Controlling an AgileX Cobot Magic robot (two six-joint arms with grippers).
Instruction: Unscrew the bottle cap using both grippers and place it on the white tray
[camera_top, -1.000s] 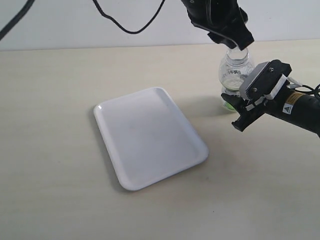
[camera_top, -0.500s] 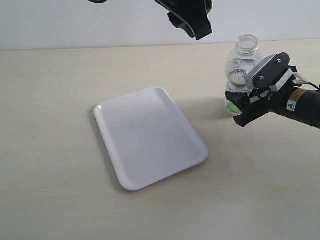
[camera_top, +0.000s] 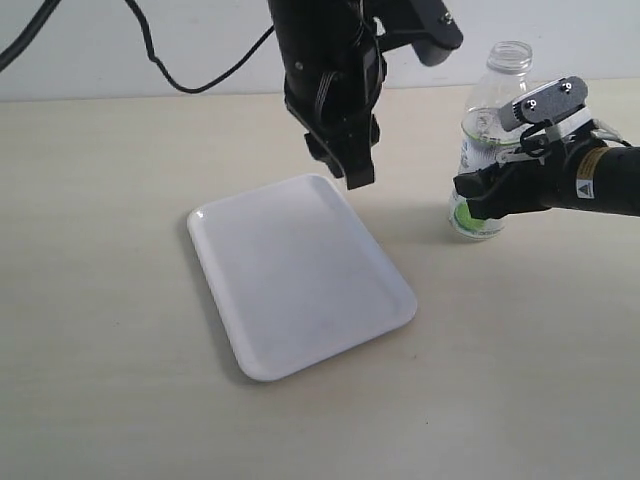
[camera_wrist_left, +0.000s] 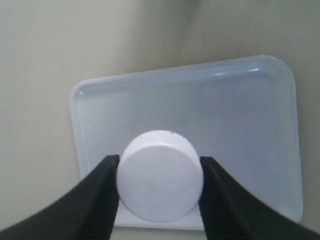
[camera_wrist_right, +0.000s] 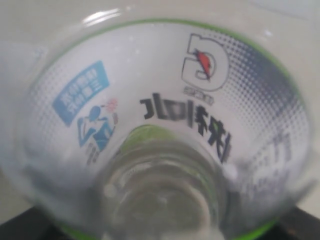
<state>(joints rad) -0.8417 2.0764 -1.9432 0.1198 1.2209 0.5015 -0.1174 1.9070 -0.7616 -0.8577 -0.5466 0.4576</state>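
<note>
Left gripper (camera_top: 355, 172), vertical at upper centre, pinches round white plastic cap (camera_wrist_left: 160, 182); right gripper (camera_top: 510, 145), horizontal, clamps clear plastic bottle (camera_top: 508, 75).

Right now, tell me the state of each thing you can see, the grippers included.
bottle cap: off the bottle, clamped in the left gripper, not yet set down.
bottle: upright on the table, neck uncapped, gripped around its body.
white tray: flat on the table, bare.
left gripper: shut on the bottle cap, by the tray's far corner.
right gripper: shut on the bottle.
</note>
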